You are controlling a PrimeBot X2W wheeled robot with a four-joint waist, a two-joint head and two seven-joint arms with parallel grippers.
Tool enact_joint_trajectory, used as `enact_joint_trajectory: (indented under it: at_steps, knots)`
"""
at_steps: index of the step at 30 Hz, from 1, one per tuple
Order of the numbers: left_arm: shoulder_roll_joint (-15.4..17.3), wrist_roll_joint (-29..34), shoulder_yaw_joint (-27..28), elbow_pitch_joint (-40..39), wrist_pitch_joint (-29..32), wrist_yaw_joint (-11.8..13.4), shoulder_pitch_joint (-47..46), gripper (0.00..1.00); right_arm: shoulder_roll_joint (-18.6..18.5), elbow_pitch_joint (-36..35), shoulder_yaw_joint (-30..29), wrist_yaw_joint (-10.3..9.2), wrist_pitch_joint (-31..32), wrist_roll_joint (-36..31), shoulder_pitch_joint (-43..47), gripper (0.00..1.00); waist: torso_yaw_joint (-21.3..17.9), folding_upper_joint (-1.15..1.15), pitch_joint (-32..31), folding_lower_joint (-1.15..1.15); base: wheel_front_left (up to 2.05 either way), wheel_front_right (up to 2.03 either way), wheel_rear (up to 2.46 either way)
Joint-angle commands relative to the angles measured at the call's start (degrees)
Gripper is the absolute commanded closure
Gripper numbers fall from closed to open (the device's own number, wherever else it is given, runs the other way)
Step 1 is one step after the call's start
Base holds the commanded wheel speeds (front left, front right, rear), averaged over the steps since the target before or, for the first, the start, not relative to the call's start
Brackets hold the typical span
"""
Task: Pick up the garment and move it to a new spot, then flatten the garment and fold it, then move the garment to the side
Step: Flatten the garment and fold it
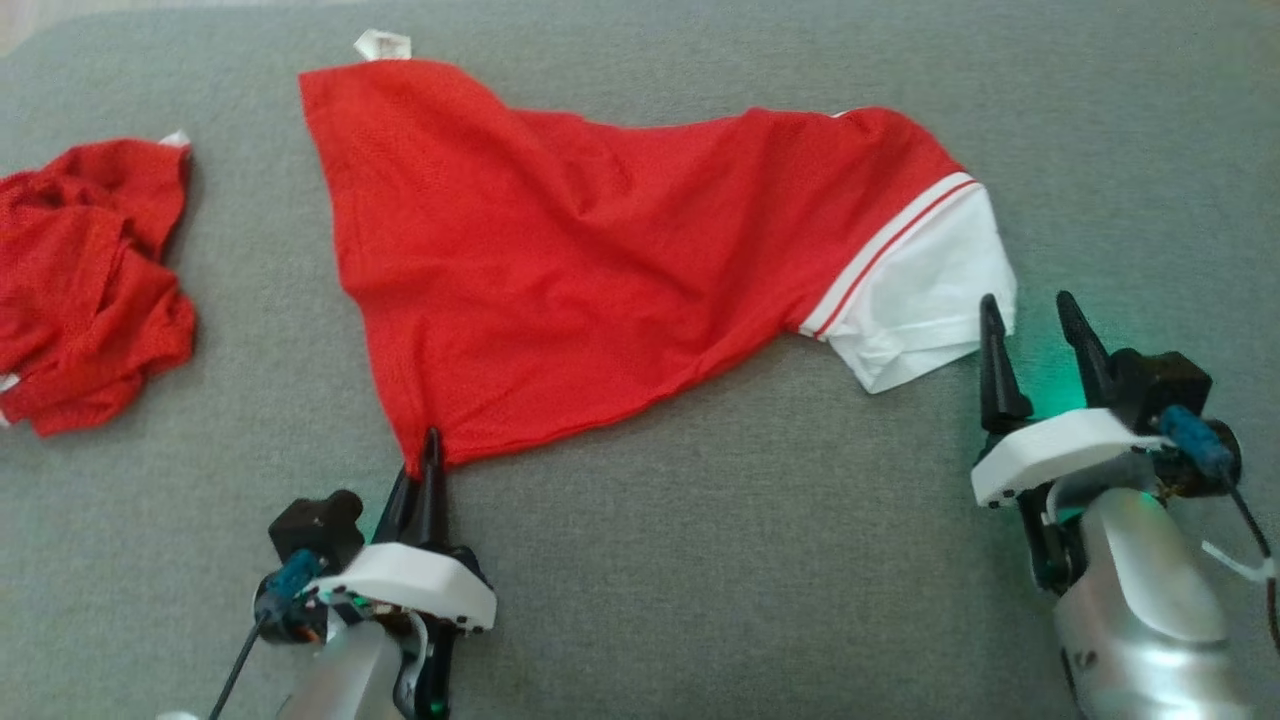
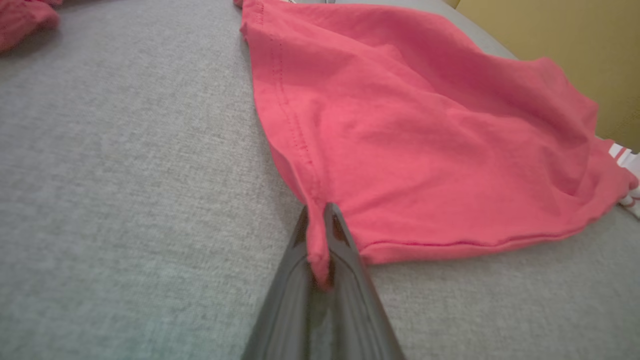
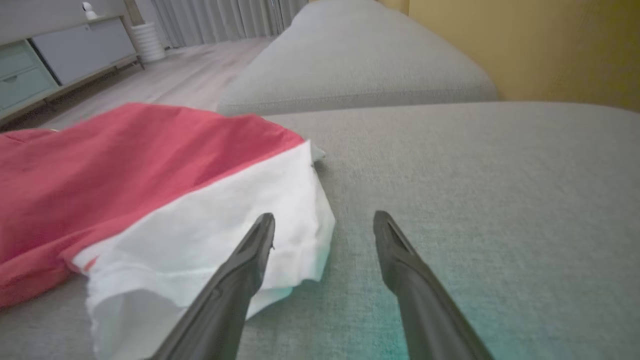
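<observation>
Left gripper: clamped on the lower hem corner of the red mesh short-sleeved shirt, with a tuck of red cloth pinched between its two dark fingers; it sits at 7 o'clock in the head view.
Right gripper: jaws spread wide and holding nothing, at 4 o'clock. One finger overlaps the edge of the soft white sleeve and the other stands over bare cushion. Whether the first finger touches the cloth I cannot tell.
Shirt: lies across the middle of the grey woven sofa cushion, from the corner with a small white tag at 11 o'clock to the sleeve at 3 o'clock. The body is creased and its lower edge slants toward the pinched corner.
Other cloth: crumpled red mesh bundle at 9 o'clock, well apart from the shirt.
Step in hand: flattening, by my reading. One corner is taken and the sleeve side is not yet gripped.
Next move: the right gripper needs to ease toward 10 o'clock onto the sleeve edge and close. Both arms can then draw apart to pull the creases out.
Left arm pose: forearm enters from 6 o'clock, fingers low and pointing to 12.
Right arm pose: forearm rises from 5 o'clock, fingers tilted toward 11, tips near the cushion.
</observation>
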Motion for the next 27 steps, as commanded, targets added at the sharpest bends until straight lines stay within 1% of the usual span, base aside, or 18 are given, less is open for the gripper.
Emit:
enact_joint_trajectory:
  at_steps: [1,7,8,10,11,15,17,20,21,24,27]
  knots:
    - [0.2,0.4,0.8,-0.2,0.7,-0.2,0.0,1.0,-0.5,-0.1,0.7,0.43,-0.3,-0.8,-1.5,0.0,0.8,0.0,0.6,-0.01,0.0,0.0,0.0]
    - [0.2,1.0,0.5,-1.2,0.7,0.0,0.3,1.0,-0.5,9.0,-0.9,0.43,0.8,-2.7,-5.0,0.0,2.3,0.0,1.6,-0.01,0.0,0.0,0.0]
    - [0.2,1.3,0.7,-1.4,0.7,0.1,0.4,1.0,-0.4,10.8,-0.6,0.43,0.7,-2.9,-5.6,0.37,2.5,0.0,1.7,-0.01,0.0,0.0,0.0]
    - [0.2,1.7,1.0,-1.6,0.7,0.1,0.5,1.0,-0.2,12.0,-0.6,0.43,0.4,-3.0,-5.8,0.96,2.5,0.0,1.7,-0.01,0.0,0.0,0.0]
    - [0.2,2.0,1.2,-1.8,0.7,0.1,0.6,1.0,-0.2,12.4,-0.5,0.43,0.3,-2.9,-5.8,1.0,2.5,0.0,1.6,-0.01,0.0,0.0,0.0]
    - [0.2,3.0,2.4,-3.7,0.7,0.0,1.1,1.0,-0.1,12.5,-0.8,0.43,-0.1,-1.7,-5.5,1.0,1.9,0.0,1.0,-0.01,0.0,0.0,0.0]
    - [0.2,3.5,3.3,-5.4,0.7,0.0,1.3,1.0,-0.2,10.6,-1.5,0.43,-0.3,-0.6,-5.1,1.0,1.5,0.0,0.4,-0.01,0.0,0.0,0.0]
    - [0.2,4.2,5.0,-9.3,0.7,-0.3,1.1,1.0,-0.2,4.2,-2.3,0.43,-0.3,2.6,-3.2,1.0,0.7,0.0,-1.2,-0.01,0.0,0.0,0.0]
    - [0.2,4.2,5.0,-9.3,0.7,-0.3,1.1,1.0,-0.2,4.2,-2.3,0.43,-0.3,2.6,-3.2,1.0,0.7,0.0,-1.2,-0.01,0.0,0.0,0.0]
    - [0.3,5.6,7.6,-13.7,0.7,-0.6,-0.4,1.0,-0.7,-3.2,-2.1,0.43,-0.3,7.8,-1.5,1.0,-0.2,0.0,-3.4,-0.01,0.0,0.0,0.0]
    - [2.0,6.9,10.3,-18.4,0.7,-0.9,-3.3,1.0,-2.0,-11.5,-0.9,0.43,-0.3,14.0,-1.2,1.0,-1.6,0.0,-5.8,-0.01,0.0,0.0,0.0]
